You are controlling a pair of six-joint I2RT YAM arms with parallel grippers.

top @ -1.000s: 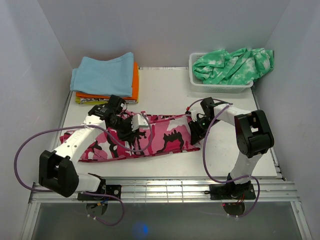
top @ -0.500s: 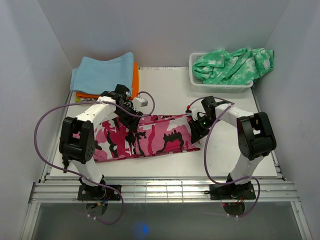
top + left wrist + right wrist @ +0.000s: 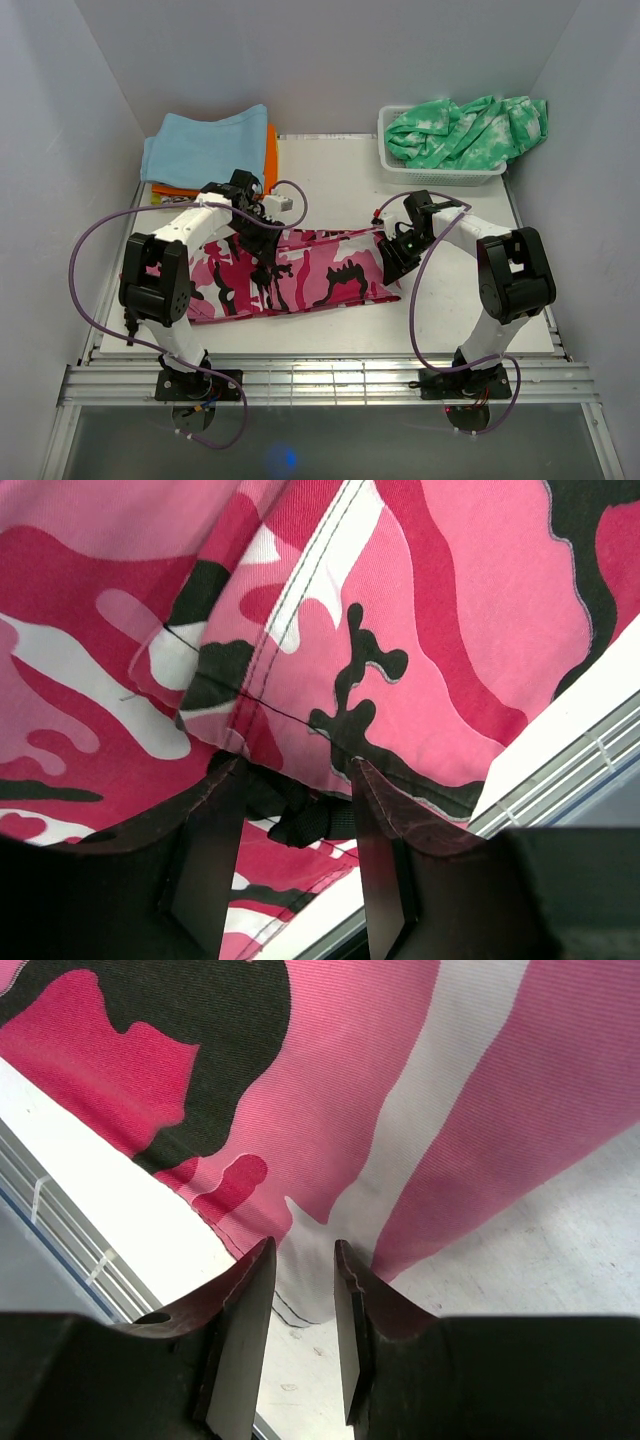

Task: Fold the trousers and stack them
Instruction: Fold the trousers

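The pink camouflage trousers [image 3: 325,278] lie folded in a long band across the near half of the table [image 3: 340,190]. My left gripper [image 3: 265,262] hangs over the band's middle. In the left wrist view the left gripper [image 3: 298,780] is open, its tips at a folded edge of the trousers [image 3: 430,630], with a black strap [image 3: 310,825] showing in the gap. My right gripper [image 3: 390,265] is at the band's right end. In the right wrist view the right gripper [image 3: 303,1255] stands narrowly open over a white corner of the trousers [image 3: 400,1080], which lies flat on the table.
A stack of folded clothes [image 3: 205,150], light blue on top of orange and yellow, sits at the back left. A white basket [image 3: 440,172] holding a green-and-white tie-dye garment [image 3: 465,125] stands at the back right. A metal rail [image 3: 320,375] runs along the near edge, and walls close both sides.
The left arm's elbow has swung back and up while its gripper stayed over the trousers' middle and opened. The right gripper's jaws have widened slightly at the right end.
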